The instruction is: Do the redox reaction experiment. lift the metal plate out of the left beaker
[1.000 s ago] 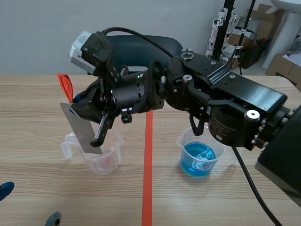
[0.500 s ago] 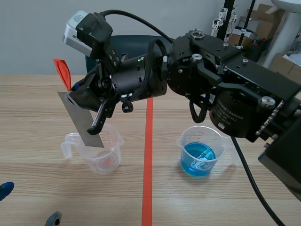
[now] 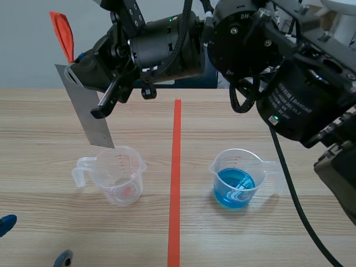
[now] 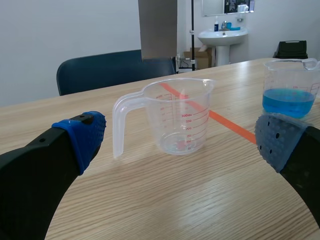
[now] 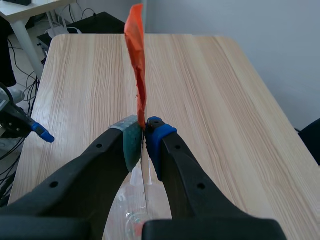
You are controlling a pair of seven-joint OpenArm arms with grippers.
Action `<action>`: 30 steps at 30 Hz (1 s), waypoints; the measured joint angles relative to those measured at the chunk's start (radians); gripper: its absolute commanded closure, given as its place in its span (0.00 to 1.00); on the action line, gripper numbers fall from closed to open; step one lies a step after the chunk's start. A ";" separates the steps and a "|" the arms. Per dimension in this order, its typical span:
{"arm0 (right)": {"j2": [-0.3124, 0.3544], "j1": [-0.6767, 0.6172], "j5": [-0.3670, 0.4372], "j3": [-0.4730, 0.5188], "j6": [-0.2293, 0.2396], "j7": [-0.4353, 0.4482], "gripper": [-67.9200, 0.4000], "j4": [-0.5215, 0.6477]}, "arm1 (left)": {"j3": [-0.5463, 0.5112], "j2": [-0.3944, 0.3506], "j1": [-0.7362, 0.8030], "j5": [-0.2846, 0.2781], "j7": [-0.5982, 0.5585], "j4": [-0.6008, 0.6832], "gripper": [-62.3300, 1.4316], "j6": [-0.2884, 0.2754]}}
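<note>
Metal plate: the metal plate is a grey strip hanging tilted in the air, its lower end toward 5 o'clock. That end is just above the rim of the left beaker and does not touch it. In the left wrist view the metal plate hangs well above the left beaker's mouth, at its 12 o'clock.
Tag: an orange-red tag stands up from the plate's upper end, toward 12 o'clock. In the right wrist view the orange-red tag rises from between the pads.
Right pincer: the right pincer comes in from 3 o'clock, past the middle. It pinches the plate's upper end. Seen from its own wrist, the right pincer has its grey-green and blue pads pressed on the thin edge.
Left beaker: clear, red scale, handle toward 9 o'clock; upright on the counter.
Right beaker: the right beaker holds blue liquid at 3 o'clock of the left one, well apart.
Tape line: the tape line runs between the two beakers.
Left pincer: the left pincer is spread wide and holds nothing. It is held above the counter with the left beaker ahead of it. In the scene view the left pincer sits at 7 o'clock of that beaker.
Chair: a dark chair stands beyond the counter's far edge.
</note>
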 measured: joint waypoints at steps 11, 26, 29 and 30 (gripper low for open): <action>0.000 0.000 0.148 0.004 -0.098 -0.134 0.99 0.022 | 0.000 0.000 0.000 0.000 0.000 0.000 0.00 0.000; 0.000 0.000 0.196 0.061 -0.131 -0.231 0.99 0.133 | 0.000 0.000 0.000 0.000 0.000 0.000 0.00 0.000; 0.000 0.000 0.196 0.061 -0.131 -0.231 0.99 0.133 | 0.000 0.000 0.000 0.000 0.000 0.000 0.00 0.000; 0.000 0.000 0.196 0.061 -0.131 -0.231 0.99 0.133 | 0.000 0.000 0.000 0.000 0.000 0.000 0.00 0.000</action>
